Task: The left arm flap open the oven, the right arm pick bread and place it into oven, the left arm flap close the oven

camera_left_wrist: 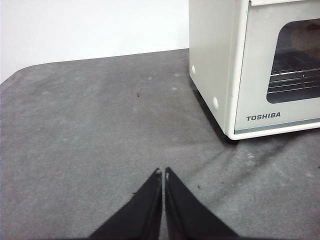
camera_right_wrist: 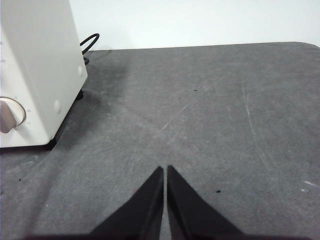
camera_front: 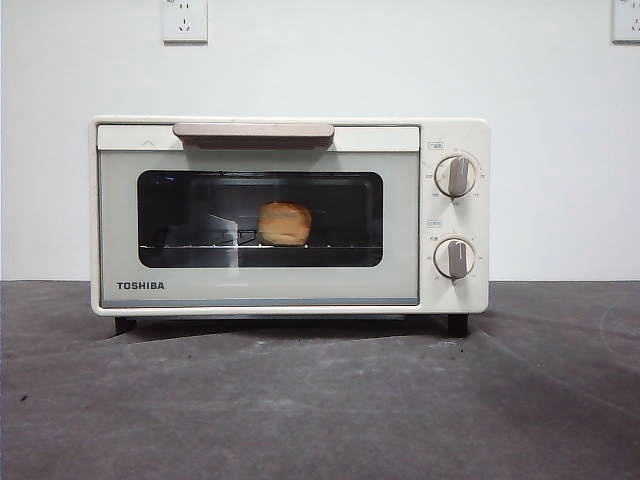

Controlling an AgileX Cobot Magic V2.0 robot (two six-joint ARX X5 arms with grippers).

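The cream-white Toshiba oven point(camera_front: 290, 215) stands in the middle of the table with its glass door closed. Through the window I see the golden bread point(camera_front: 285, 223) resting on the wire rack inside. The beige bar handle point(camera_front: 253, 131) runs along the door's top. My left gripper point(camera_left_wrist: 163, 172) hovers over the grey mat some way off the oven's point(camera_left_wrist: 235, 70) left front corner, shut and holding nothing. Off the oven's point(camera_right_wrist: 35, 75) knob side, my right gripper point(camera_right_wrist: 165, 169) is also shut and empty. Neither arm shows in the front view.
Two round knobs point(camera_front: 455, 176) sit on the oven's right panel. A black power cord point(camera_right_wrist: 89, 41) loops behind the oven. A white wall with sockets point(camera_front: 184, 20) stands behind. Grey mat point(camera_front: 320, 400) covers the table.
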